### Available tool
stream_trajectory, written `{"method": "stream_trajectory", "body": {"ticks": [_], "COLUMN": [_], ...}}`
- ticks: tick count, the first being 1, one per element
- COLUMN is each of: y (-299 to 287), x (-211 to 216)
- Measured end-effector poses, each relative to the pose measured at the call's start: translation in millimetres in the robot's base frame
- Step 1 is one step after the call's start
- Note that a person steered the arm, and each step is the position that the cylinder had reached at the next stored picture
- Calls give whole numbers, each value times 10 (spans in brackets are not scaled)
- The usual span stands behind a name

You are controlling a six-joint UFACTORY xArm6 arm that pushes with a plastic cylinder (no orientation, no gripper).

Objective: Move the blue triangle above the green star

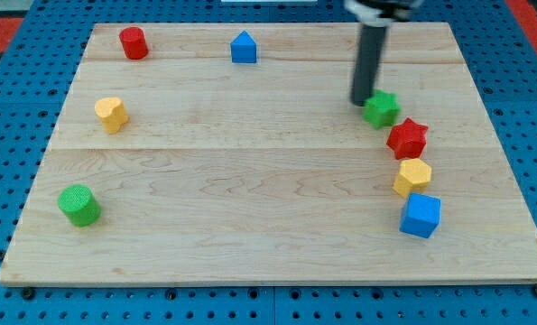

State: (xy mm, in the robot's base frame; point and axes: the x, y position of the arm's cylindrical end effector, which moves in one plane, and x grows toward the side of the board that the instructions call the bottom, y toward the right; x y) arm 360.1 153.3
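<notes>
The blue triangle (243, 48) sits near the view's top, left of centre, on the wooden board (250, 181). The green star (382, 108) lies at the view's right, far to the right of and below the blue triangle. My tip (361, 101) is at the green star's upper left edge, touching or almost touching it. The dark rod rises from there to the view's top.
A red star (407, 138), a yellow hexagon (412, 177) and a blue cube (421, 215) run in a curve below the green star. A red cylinder (134, 42), a yellow heart (111, 114) and a green cylinder (78, 205) stand on the left.
</notes>
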Motion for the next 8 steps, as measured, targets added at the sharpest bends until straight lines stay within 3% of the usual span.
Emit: {"method": "stream_trajectory", "body": {"ticks": [1, 3, 5, 6, 7, 8], "y": [-13, -13, -235, -1010, -2246, -2458], "x": [-68, -1006, -1061, -678, -456, -1095]}}
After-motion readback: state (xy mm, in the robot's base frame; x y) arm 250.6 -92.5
